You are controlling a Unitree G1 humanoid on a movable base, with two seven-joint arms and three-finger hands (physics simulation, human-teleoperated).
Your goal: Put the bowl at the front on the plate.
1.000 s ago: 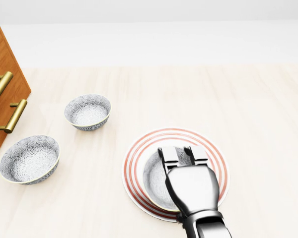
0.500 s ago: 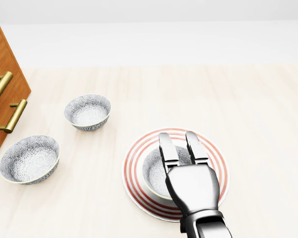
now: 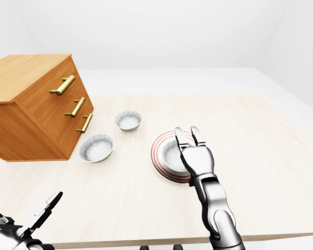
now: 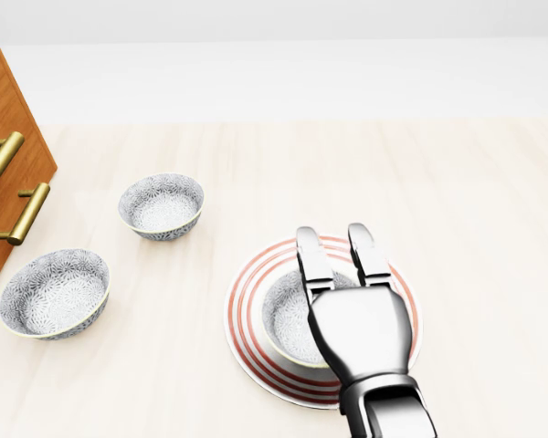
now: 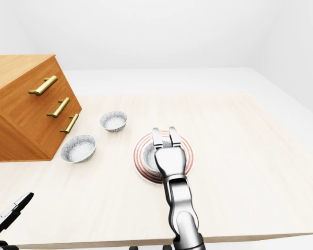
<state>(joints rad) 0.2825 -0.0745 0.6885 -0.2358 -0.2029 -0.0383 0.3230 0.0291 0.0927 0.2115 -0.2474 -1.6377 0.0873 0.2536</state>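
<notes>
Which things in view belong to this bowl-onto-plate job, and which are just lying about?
Job:
- patterned bowl, already sitting on the plate
- red-ringed plate
- right hand, fingers open over that bowl

Lying about:
- upper bowl, at the head view's left
- lower bowl, by the chest
- wooden drawer chest
- left hand, low at the left-eye view's bottom left

1. The glossy white-and-black right hand (image 4: 358,333) rises from the head view's bottom edge, right of centre.
2. Its two visible fingers (image 4: 312,260) point straight up-frame, parted and unclenched.
3. The black-and-white left hand (image 3: 22,225) sits lower left in the left-eye view, fingers splayed.
</notes>
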